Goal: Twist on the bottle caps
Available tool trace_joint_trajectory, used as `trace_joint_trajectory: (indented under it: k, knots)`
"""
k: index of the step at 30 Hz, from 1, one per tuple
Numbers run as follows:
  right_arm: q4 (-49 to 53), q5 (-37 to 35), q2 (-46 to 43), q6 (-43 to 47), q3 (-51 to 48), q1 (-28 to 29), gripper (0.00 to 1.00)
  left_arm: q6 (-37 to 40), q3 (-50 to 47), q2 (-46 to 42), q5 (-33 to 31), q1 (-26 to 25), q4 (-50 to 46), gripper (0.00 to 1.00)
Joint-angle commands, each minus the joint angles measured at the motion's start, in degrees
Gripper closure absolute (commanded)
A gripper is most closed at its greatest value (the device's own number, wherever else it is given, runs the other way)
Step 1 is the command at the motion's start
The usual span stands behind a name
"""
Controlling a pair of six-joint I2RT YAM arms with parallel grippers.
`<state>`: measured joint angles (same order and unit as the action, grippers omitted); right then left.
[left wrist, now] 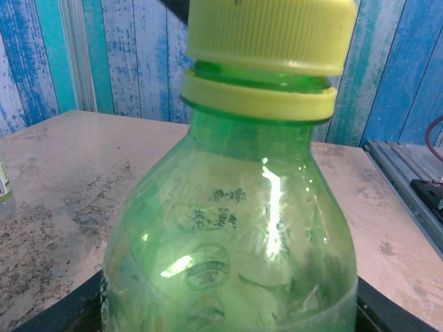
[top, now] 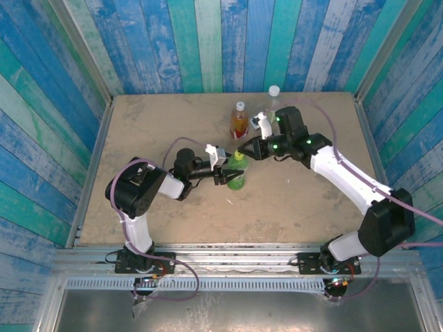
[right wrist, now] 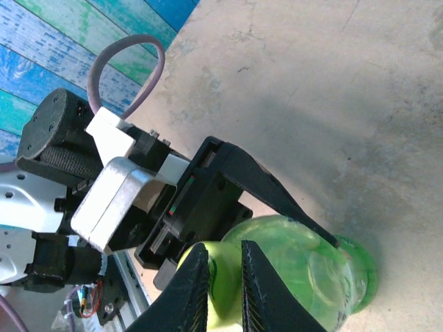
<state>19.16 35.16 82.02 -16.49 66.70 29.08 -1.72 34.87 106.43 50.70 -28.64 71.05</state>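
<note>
Plank walls (top: 208, 41) ring the table (top: 297, 200), where the left gripper (top: 230, 177) clamps the green bottle (left wrist: 235, 228) and the right gripper (right wrist: 223, 249) is near its cap (left wrist: 266, 34).

The near bottle (top: 237, 178) is set at the centre of the table (top: 138, 131); a second bottle (top: 239, 123) is placed behind it, a third bottle (top: 273, 98) farther back-right.

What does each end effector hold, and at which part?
Left end effector: green bottle, at its body. Right end effector: nothing.
</note>
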Motion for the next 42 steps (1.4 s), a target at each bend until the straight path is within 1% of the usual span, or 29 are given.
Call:
trace_joint_trajectory:
  k: [1, 6, 8, 10, 12, 15, 16, 18, 20, 22, 24, 28, 34, 42]
  knots:
    - [2.8, 2.8, -4.1, -1.0, -4.3, 0.2, 0.85, 0.7, -1.0, 1.1, -2.8, 0.5, -5.5, 0.39]
    - [2.9, 2.3, -8.0, -0.6, -5.6, 0.1, 0.85, 0.5, -1.2, 0.5, -3.1, 0.4, -5.2, 0.39]
    - [3.7, 1.4, -8.7, 1.5, -4.6, 0.1, 0.79, 0.6, -1.5, -0.1, -3.5, 0.4, -5.0, 0.39]
    - [6.3, -0.9, -9.1, 5.7, -2.8, 0.2, 0.69, 1.6, -2.4, -1.5, -4.3, 0.3, -4.6, 0.39]
    - [10.2, -4.4, -9.5, 12.2, -0.7, 0.8, 0.61, 4.4, -3.4, -4.1, -6.2, -0.1, -6.6, 0.39]
    - [14.8, -9.2, -10.9, 23.1, 1.4, 3.2, 0.50, 12.1, -4.6, -8.8, -10.8, -1.6, -13.2, 0.39]
    - [16.2, -11.8, -11.4, 26.5, 2.0, 4.4, 0.48, 14.7, -4.9, -10.3, -12.7, -2.2, -15.0, 0.39]
    - [19.1, -16.6, -12.8, 36.2, 2.5, 8.3, 0.43, 19.7, -5.3, -13.3, -16.3, -3.6, -19.7, 0.38]
    - [20.9, -21.6, -14.3, 44.1, 2.4, 11.6, 0.39, 23.2, -5.4, -15.7, -19.3, -4.8, -23.3, 0.38]
    - [22.3, -24.0, -15.6, 51.7, 1.8, 14.5, 0.36, 26.3, -5.2, -17.8, -21.7, -5.8, -26.7, 0.38]
    - [23.2, -27.1, -16.1, 58.0, 1.6, 17.1, 0.35, 29.2, -5.0, -19.8, -23.5, -7.1, -29.6, 0.38]
    - [24.3, -32.7, -14.3, 63.2, 3.0, 19.6, 0.35, 33.3, -5.2, -22.7, -25.1, -8.7, -33.2, 0.38]
    - [24.2, -36.3, -11.0, 65.6, 3.7, 20.1, 0.40, 35.4, -6.3, -25.0, -24.3, -9.3, -34.1, 0.38]
    - [24.5, -35.7, -6.4, 65.9, 5.2, 20.1, 0.50, 36.4, -6.4, -25.2, -22.8, -9.6, -34.6, 0.38]
